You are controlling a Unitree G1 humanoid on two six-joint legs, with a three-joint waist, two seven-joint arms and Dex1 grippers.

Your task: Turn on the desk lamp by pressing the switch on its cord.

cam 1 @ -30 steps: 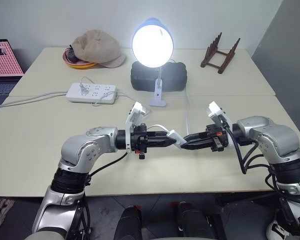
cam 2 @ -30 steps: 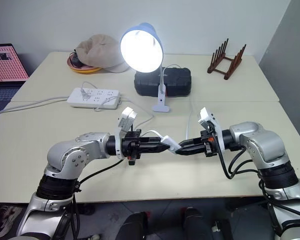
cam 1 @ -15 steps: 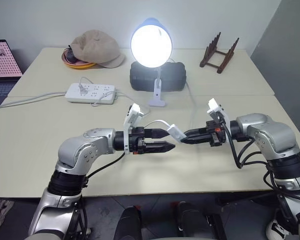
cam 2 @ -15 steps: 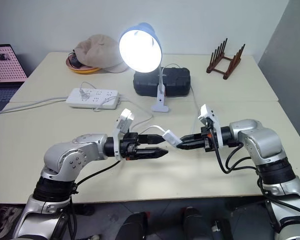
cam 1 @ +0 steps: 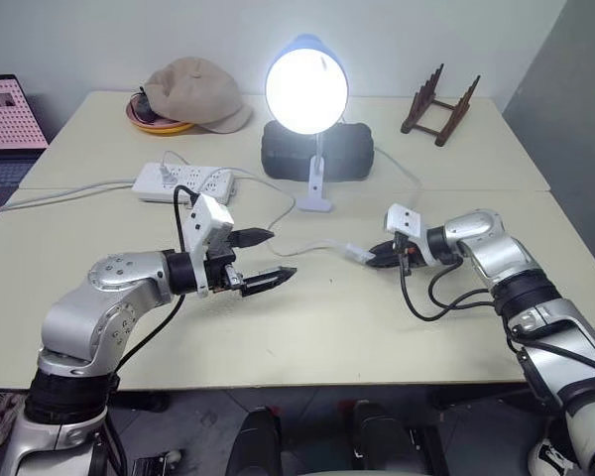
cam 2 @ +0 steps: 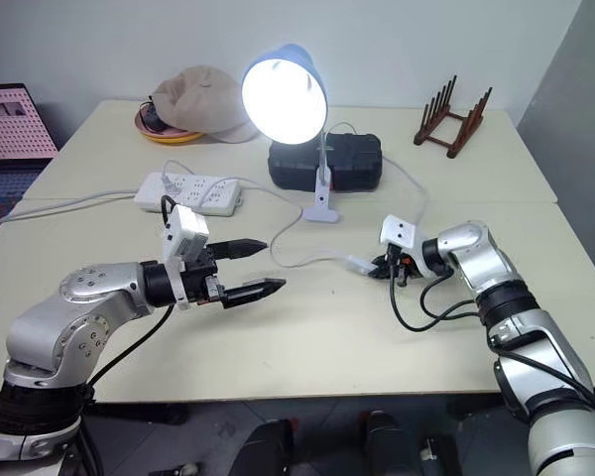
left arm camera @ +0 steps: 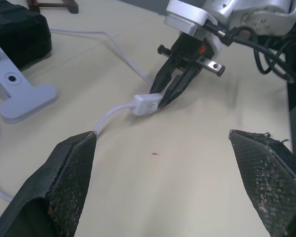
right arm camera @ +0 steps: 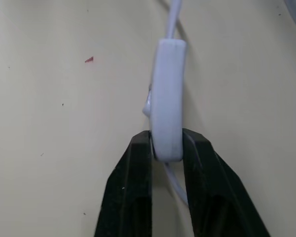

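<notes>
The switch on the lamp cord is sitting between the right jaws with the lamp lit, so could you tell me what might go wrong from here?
1. The right gripper pinches only the end of the switch; a harder squeeze or a tug could click it and put the lit desk lamp out.
2. If that arm draws back while gripping, the cord could drag the light lamp over.
3. The left gripper stands open near the cord's slack and might snag it.

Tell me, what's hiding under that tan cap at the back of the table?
Under the tan cap sits an orange dish whose rim pokes out at the cap's near side, with something dark on it. The rest of the dish and its contents are covered by the cap.
</notes>
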